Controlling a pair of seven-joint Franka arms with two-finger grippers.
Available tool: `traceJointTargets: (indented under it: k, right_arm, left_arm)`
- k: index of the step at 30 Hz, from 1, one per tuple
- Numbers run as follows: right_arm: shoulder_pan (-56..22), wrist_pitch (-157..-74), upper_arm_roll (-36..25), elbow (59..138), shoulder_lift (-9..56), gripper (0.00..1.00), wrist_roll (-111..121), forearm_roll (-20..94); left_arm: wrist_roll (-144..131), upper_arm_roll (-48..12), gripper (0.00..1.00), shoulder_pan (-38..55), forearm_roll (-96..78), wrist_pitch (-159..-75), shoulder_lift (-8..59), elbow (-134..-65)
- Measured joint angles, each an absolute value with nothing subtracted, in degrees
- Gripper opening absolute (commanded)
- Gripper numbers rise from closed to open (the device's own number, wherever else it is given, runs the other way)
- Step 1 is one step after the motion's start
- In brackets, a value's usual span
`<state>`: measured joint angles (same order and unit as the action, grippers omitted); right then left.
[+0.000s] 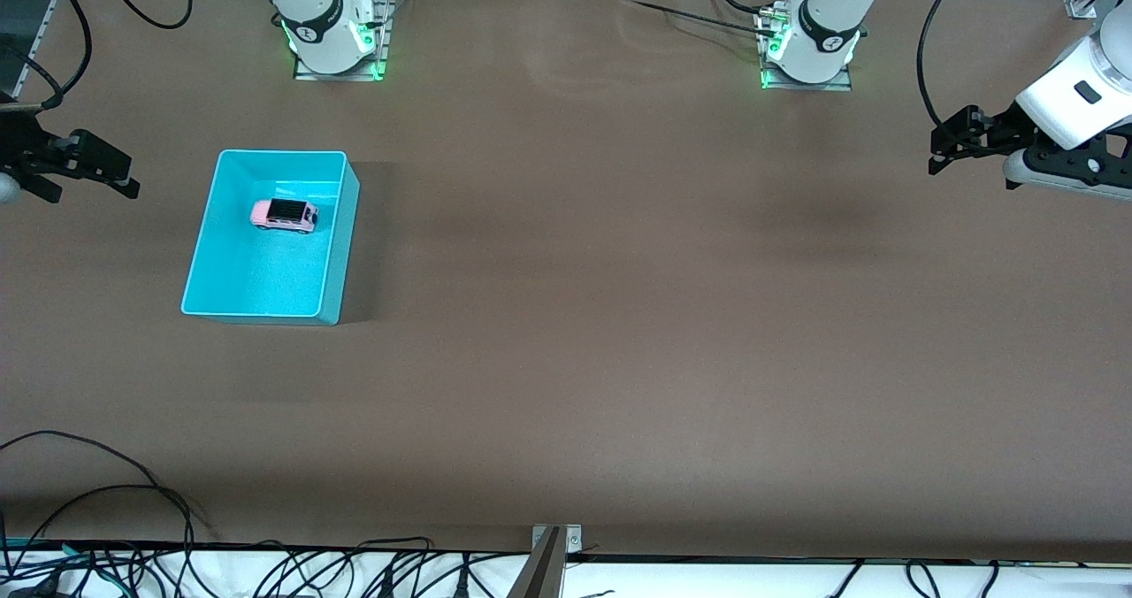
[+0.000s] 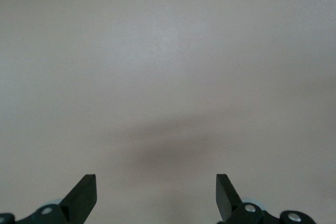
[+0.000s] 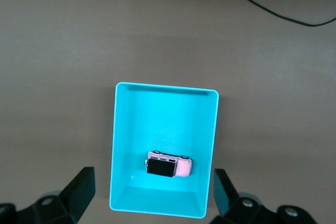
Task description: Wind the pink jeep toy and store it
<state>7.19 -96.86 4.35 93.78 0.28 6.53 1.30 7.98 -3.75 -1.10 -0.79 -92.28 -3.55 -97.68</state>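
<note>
The pink jeep toy (image 1: 285, 215) stands inside the cyan bin (image 1: 205, 226), in the half farther from the front camera. It has a pale pink body and a black roof. It also shows in the right wrist view (image 3: 169, 166), inside the bin (image 3: 126, 129). My right gripper (image 1: 88, 182) is open and empty, held in the air beside the bin at the right arm's end of the table; in its wrist view (image 3: 153, 177) the fingers are wide apart. My left gripper (image 1: 942, 151) is open and empty over bare table at the left arm's end (image 2: 155, 179).
The brown table (image 1: 619, 315) spreads between the two arms. Cables (image 1: 133, 501) lie along the edge nearest the front camera, with a metal bracket (image 1: 553, 549) at its middle. The arm bases (image 1: 332, 27) (image 1: 809, 41) stand along the top edge.
</note>
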Motion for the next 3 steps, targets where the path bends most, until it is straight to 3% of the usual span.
traceJointTargets:
  k: [3]
  right_arm:
    - [7.19, -96.75, 4.35, 93.78, 0.28, 1.0, 6.53, 1.3]
  left_arm:
    - [7.98, -3.75, 1.0, -1.1, -0.79, -92.28, -3.55, -97.68]
